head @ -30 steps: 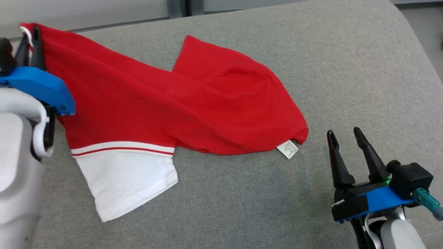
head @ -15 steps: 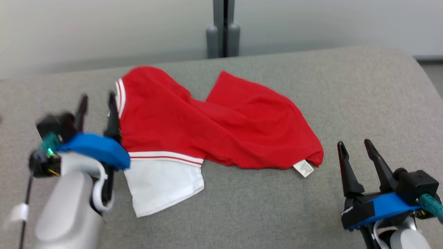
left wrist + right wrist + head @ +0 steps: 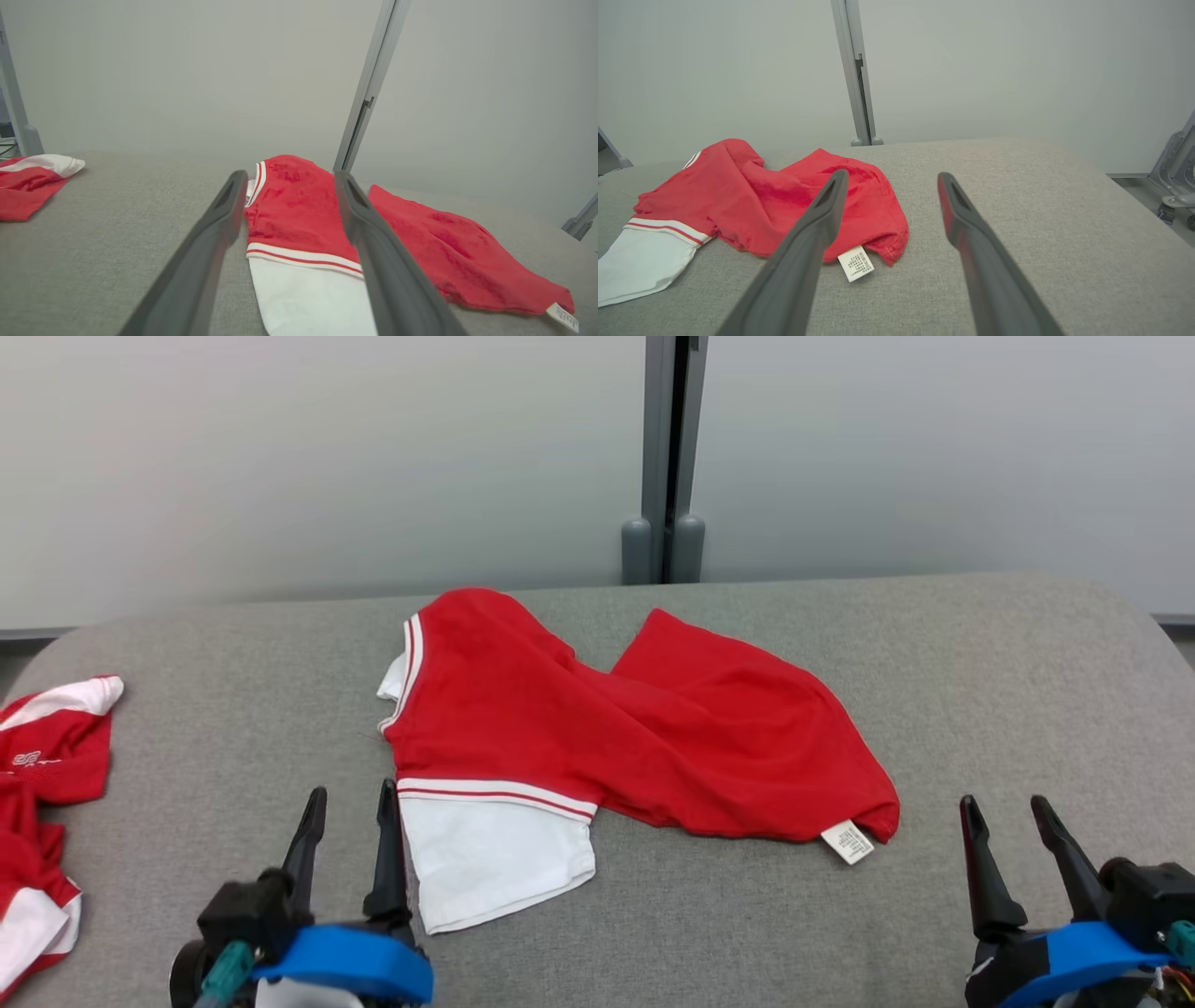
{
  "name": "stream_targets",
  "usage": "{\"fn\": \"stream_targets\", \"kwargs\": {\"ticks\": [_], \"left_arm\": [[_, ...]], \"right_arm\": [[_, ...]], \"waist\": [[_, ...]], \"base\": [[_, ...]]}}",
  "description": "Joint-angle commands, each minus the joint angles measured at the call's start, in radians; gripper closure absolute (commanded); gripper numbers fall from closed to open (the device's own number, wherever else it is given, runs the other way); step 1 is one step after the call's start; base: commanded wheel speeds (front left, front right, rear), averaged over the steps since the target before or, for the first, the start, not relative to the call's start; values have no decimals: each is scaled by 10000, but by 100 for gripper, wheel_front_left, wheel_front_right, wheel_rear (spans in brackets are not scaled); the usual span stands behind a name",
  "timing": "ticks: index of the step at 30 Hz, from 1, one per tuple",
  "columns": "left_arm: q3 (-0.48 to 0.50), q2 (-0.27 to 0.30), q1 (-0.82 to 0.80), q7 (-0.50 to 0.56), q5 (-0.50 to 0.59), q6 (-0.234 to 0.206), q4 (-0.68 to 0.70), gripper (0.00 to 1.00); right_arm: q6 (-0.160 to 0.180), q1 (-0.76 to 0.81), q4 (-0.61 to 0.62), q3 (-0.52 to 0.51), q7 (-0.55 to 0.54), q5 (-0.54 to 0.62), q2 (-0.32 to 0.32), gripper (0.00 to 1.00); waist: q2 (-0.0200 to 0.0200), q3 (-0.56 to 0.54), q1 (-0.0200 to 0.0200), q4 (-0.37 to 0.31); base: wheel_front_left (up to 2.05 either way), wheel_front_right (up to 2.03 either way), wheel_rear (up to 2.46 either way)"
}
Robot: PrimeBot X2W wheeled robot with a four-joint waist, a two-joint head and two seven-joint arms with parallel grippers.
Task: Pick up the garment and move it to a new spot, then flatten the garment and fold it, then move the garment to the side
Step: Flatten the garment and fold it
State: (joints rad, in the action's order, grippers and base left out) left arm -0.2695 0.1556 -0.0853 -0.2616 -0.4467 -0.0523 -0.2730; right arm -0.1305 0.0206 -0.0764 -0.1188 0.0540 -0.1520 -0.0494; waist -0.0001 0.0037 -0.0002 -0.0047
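The garment lies free in the middle of the grey fabric-covered tabletop, with no hand on it. It is red, with a white part toward the near edge and a small white label at its right corner. The cloth is twisted and bunched, with one part lying over another, so it is not flat.

The left hand is at the near edge, just beside the white part, with its two fingers apart and nothing between them. The right hand is at the near right, a little apart from the label corner, and its fingers are also apart and empty.

My judgement of the progress: the garment rests loose on the tabletop and both hands are free, so the first step, picking it up and putting it in a new spot, looks finished, though I cannot be sure from this moment alone. Flattening is not yet done. After that come the folding and the move to the side, so most of the work is left.

The count: two hands and one label. There are two garments in all, because a second red and white garment lies crumpled at the far left edge, well apart from the first one.
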Motion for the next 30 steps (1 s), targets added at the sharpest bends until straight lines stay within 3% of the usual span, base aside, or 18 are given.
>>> {"fn": "stream_targets", "kwargs": {"ticks": [1, 13, 30], "left_arm": [[92, 46, 282, -38, 197, 10, 211, 0], [720, 288, 1446, -44, 848, 156, 654, 0], [392, 383, 1328, 439, 966, 73, 362, 0]], "right_arm": [[-3, 153, -51, -74, -21, -8, -22, 0], [-5, 273, -533, -11, 92, -49, -20, 0], [-5, 67, -739, 113, -306, -193, -20, 0]], "waist": [[1, -68, 2, 39], [1, -362, 2, 465], [1, -151, 2, 401]], "base": [[0, 0, 0], [0, 0, 0], [0, 0, 0]]}}
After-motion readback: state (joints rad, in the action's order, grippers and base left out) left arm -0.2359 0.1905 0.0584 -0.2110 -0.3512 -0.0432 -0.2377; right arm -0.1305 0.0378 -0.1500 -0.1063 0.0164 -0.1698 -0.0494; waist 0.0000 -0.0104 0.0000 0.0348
